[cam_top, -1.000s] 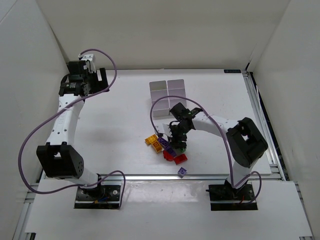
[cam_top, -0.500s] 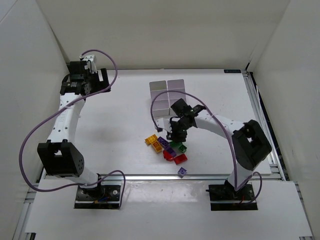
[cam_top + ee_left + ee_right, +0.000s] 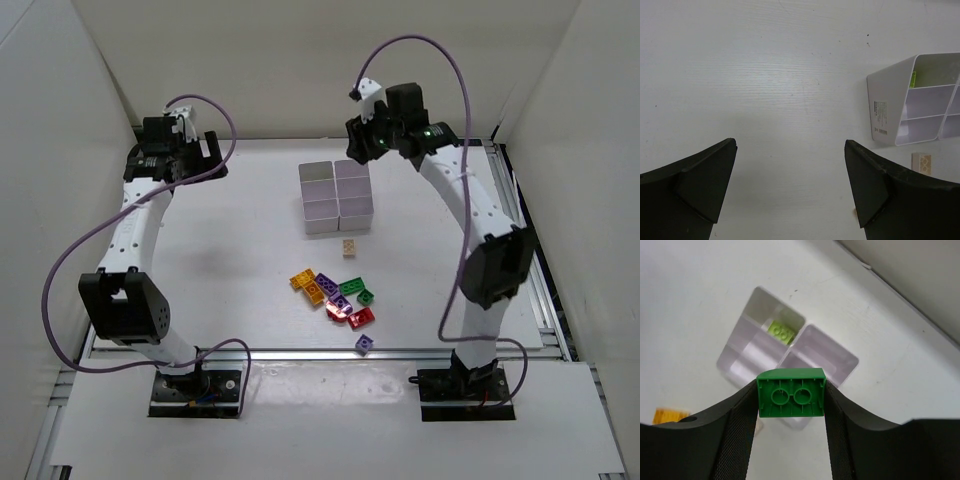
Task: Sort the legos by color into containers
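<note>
My right gripper (image 3: 791, 386) is shut on a dark green lego (image 3: 791, 399), whose hollow underside faces the camera. It hangs high over the far end of the white containers (image 3: 337, 197), as the top view shows for that gripper (image 3: 362, 140). One far bin holds a yellow-green lego (image 3: 781, 332). The other legos lie in a loose pile (image 3: 335, 295) in front of the bins, and a tan one (image 3: 350, 247) rests just beside them. My left gripper (image 3: 790, 145) is open over bare table at the far left (image 3: 200, 160).
A single purple brick (image 3: 364, 343) lies near the table's front edge. White walls enclose the table at the back and on both sides. From the left wrist the containers (image 3: 912, 107) and the tan brick (image 3: 921, 163) show at the right.
The right gripper closed on the green lego at the pile, rose and swung back to above the containers. The left arm has hardly moved.
</note>
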